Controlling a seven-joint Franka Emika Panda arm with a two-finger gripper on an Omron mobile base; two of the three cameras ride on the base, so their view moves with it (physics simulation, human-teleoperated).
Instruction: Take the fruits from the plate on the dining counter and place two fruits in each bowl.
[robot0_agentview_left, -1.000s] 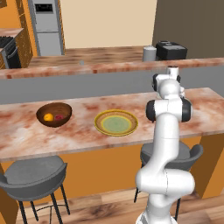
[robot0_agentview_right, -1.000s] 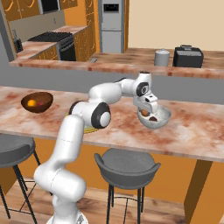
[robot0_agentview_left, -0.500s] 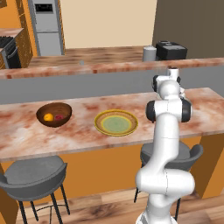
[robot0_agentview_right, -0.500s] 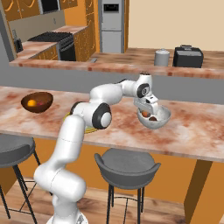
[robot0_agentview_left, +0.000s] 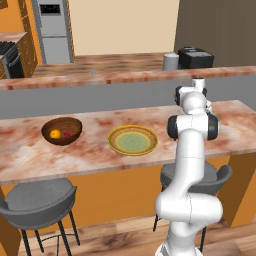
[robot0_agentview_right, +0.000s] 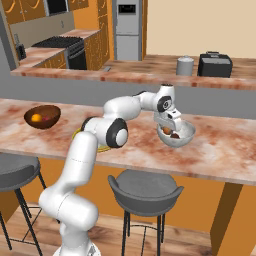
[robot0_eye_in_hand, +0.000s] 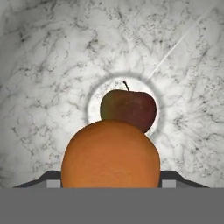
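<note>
The claw (robot0_agentview_right: 172, 131) grips the orange (robot0_eye_in_hand: 110, 154) just above the apple (robot0_eye_in_hand: 129, 107) in the grey bowl (robot0_agentview_right: 183, 139); release gently, jaws opening wide.

Stools: two grey ones (robot0_agentview_left: 37, 200) (robot0_agentview_right: 145, 186) standing under the near counter edge, at 6 o'clock.
Toaster: dark box (robot0_agentview_right: 215, 65) sitting on the far counter at 1 o'clock.
Canister: grey (robot0_agentview_right: 184, 65), standing just beside the toaster, at its 9 o'clock.
Fridge: silver (robot0_agentview_left: 54, 31), standing at 11 o'clock.
Stove: dark (robot0_agentview_right: 70, 52), sitting at 10 o'clock.
</note>
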